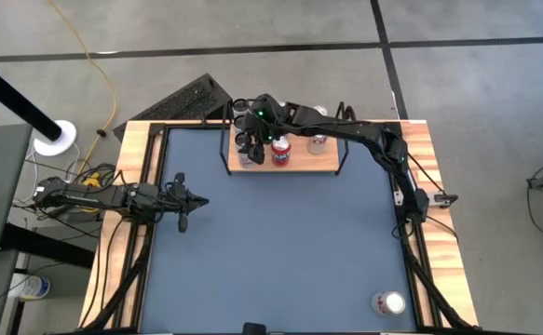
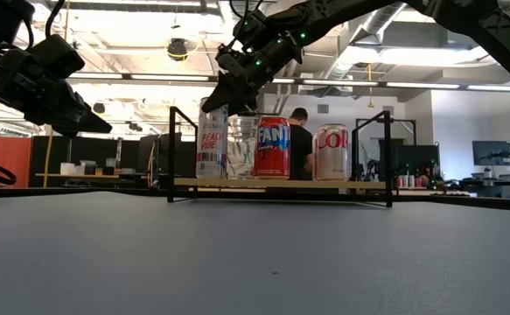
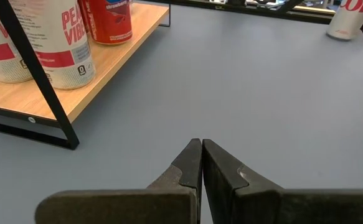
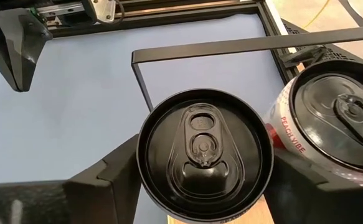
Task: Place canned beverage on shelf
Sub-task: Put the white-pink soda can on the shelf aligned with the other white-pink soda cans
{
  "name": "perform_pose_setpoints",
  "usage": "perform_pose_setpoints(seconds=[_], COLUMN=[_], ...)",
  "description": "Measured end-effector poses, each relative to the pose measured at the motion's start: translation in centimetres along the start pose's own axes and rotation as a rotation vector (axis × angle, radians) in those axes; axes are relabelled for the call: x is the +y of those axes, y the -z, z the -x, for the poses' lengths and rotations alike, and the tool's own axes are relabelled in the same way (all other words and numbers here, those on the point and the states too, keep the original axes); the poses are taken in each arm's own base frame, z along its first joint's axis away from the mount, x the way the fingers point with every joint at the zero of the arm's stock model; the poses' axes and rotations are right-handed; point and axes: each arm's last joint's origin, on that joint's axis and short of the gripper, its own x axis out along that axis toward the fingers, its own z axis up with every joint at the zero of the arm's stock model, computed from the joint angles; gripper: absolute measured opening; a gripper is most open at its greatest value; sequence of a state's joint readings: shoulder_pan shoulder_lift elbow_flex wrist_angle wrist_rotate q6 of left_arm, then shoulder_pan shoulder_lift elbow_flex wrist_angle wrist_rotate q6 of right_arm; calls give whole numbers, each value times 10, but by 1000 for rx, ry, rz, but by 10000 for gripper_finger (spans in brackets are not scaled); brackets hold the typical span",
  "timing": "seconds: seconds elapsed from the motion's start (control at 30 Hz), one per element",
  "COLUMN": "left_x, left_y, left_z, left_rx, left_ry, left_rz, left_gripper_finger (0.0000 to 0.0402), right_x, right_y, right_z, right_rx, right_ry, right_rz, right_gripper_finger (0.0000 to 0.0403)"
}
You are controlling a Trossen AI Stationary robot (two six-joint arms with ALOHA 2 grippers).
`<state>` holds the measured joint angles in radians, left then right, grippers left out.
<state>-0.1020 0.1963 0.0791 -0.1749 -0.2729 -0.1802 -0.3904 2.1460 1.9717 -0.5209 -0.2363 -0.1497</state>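
The bench [image 1: 280, 251] has a grey-blue top and a light wood rim, and it fills most of the high view. At its far edge stands the shelf [image 1: 299, 164], a small light-wood board on a thin black wire frame.

The right arm reaches across the far side of the bench to the left end of the shelf. The left arm lies low at the left side of the bench, well apart from the shelf.

On the shelf, cans stand upright in a row. In the low view, from left to right, there are a white can with pink letters [image 2: 212, 144], a silvery can, a red can [image 2: 273, 148] and a white can with red letters [image 2: 331, 152]. One more white can [image 1: 388, 302] stands alone near the front right corner of the bench.

The right tool [image 4: 205, 171] is over the white can with pink letters, and its fingers [image 4: 109, 174] stand on both sides of this can, just beside its rim. I cannot tell if they press it or have let it go. Another white can with pink letters is just beside it.

The left tool [image 3: 202, 163] is clenched and holds nothing.
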Motion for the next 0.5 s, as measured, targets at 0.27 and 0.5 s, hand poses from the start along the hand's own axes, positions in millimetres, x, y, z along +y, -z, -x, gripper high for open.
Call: perform_pose_setpoints(seconds=[0.27, 0.5], left_x=[0, 0], left_y=[0, 0], left_z=[0, 0], left_rx=[0, 0], left_ry=[0, 0], left_rz=[0, 0], left_gripper_finger=[0, 0], right_x=[0, 3], right_y=[0, 0], right_z=[0, -1], right_rx=[2, 4], right_ry=[0, -2], right_rz=[-11, -8], right_gripper_finger=[277, 277])
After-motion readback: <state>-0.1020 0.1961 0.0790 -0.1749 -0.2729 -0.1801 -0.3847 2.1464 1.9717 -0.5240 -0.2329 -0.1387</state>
